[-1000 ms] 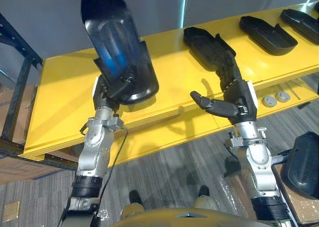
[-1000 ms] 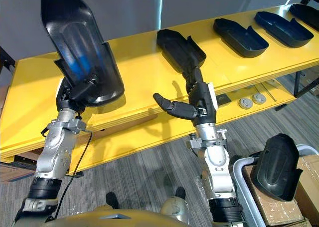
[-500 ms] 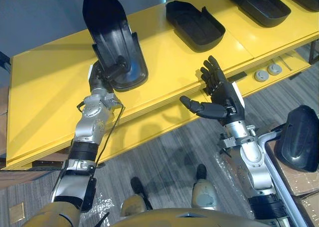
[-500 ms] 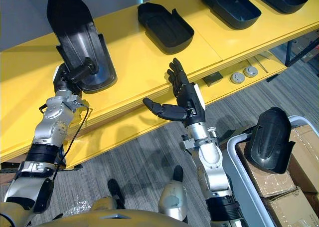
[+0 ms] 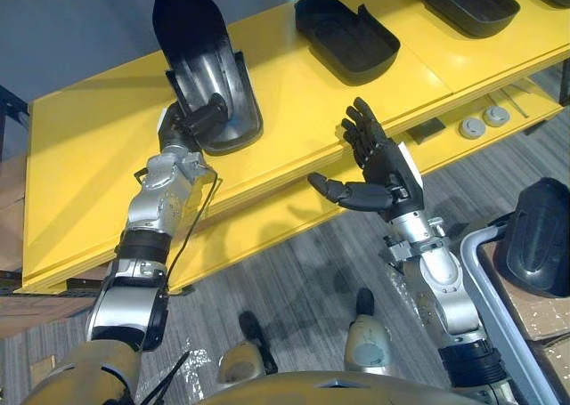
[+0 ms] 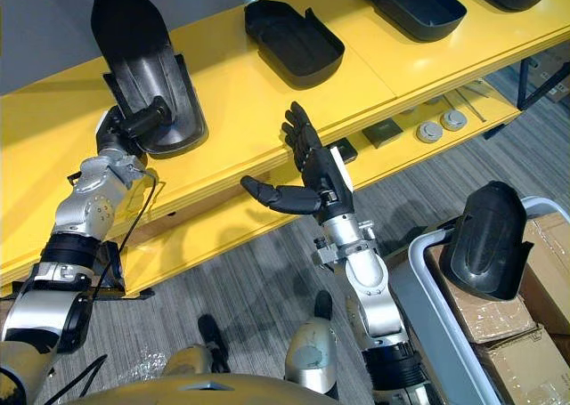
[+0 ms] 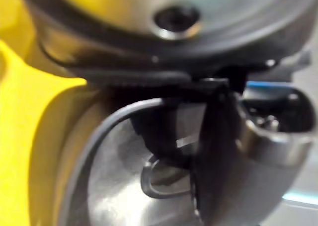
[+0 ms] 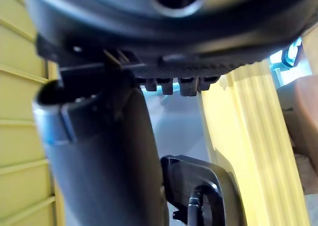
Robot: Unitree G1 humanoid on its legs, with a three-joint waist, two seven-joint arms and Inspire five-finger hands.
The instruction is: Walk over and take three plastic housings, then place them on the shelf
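Item: plastic housing [image 5: 200, 58], clamped at its near end by the left hand [image 5: 183, 131], thumb over the rim. Its long axis rises steeply away, and its heel apparently touches the shelf [image 5: 89, 156] at the left. Idle: right hand [image 5: 383, 169], spread wide and empty, near the shelf edge.

Left hand [image 6: 116, 131]: curled round the lower end of the held housing [image 6: 141, 71], thumb across its inner face.
Held housing: black, tilted up, lower end at the yellow shelf [image 6: 240, 93].
Right hand [image 6: 319, 175]: fingers straight and spread, thumb out sideways, holding nothing, in front of the shelf's edge.
Second housing [image 6: 294, 40]: lies hollow side up on the shelf.
Third housing [image 6: 410, 4]: further along to the right, apart from the second.
Lower ledge [image 6: 214, 227]: bears two round discs [image 6: 430, 132].
Grey bin [image 6: 419, 285]: cardboard boxes [image 6: 485, 320] inside, spare housing [image 6: 485, 240] upright on them.
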